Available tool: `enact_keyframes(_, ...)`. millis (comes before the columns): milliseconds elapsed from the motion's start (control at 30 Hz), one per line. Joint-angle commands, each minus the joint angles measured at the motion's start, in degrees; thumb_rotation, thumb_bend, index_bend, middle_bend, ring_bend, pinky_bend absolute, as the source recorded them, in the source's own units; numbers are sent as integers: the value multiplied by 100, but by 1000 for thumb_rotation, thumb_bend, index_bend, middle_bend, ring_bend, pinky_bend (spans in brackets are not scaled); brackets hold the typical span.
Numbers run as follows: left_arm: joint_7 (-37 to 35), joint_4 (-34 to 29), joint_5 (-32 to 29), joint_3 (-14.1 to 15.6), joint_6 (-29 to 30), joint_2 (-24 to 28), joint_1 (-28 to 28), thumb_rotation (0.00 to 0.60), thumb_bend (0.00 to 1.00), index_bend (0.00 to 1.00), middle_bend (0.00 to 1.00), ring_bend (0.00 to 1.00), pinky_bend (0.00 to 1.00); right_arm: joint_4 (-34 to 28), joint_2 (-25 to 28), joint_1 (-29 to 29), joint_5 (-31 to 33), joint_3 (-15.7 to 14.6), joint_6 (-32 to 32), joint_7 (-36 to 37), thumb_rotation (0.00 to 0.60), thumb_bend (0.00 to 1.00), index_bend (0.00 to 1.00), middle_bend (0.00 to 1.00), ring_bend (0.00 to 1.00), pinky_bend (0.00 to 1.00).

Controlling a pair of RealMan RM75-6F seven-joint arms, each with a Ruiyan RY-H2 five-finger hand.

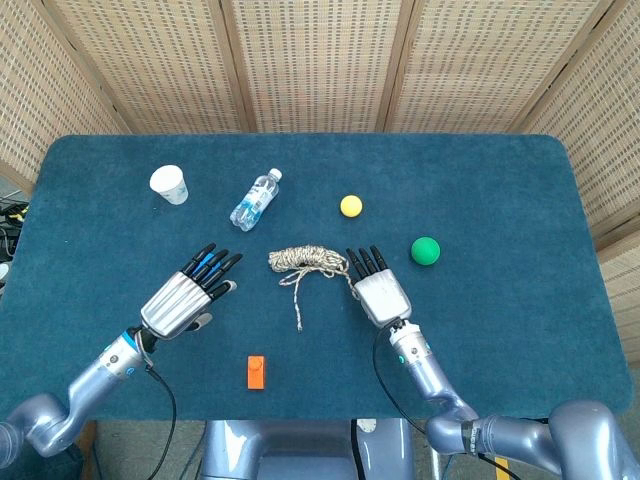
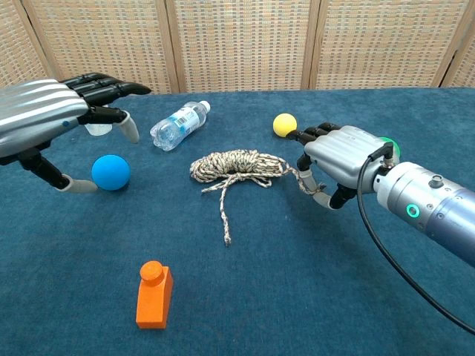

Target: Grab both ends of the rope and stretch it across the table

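The rope lies mid-table as a coiled bundle [image 1: 308,260] [image 2: 237,167]. One loose end [image 2: 226,239] trails toward the front edge. The other end runs right to my right hand [image 1: 378,292] [image 2: 338,154], which pinches it between thumb and fingers just right of the coil, a little above the cloth. My left hand [image 1: 185,298] [image 2: 52,119] hovers left of the coil with its fingers spread and nothing in it, above the blue ball [image 2: 110,172].
A white cup [image 1: 169,184] and a lying water bottle [image 1: 256,199] sit at the back left. The yellow ball [image 1: 351,206] and green ball [image 1: 425,250] are near my right hand. An orange block [image 1: 256,371] stands near the front edge.
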Motion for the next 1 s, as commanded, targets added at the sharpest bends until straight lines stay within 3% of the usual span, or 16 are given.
enact_keyframes(33,233,125,-148,-67,-251,-265,-217,600,171,335,0,0,0,183,19,42,-110,9,-63,74,600,536,667,0,0,0)
enact_keyframes(567,815,551,-580,-107,-1125,-1335,-1023,600,283,423,0,0,0,420,142,84,-307,138,-457,928,600,531,677,0,0,0)
enact_keyframes(1000,1358,837,-910,-27,-1603,-1849,-1382,600,284,438,0,0,0,787,39,91,-438,185,-620,1523,600,534,686,0,0,0)
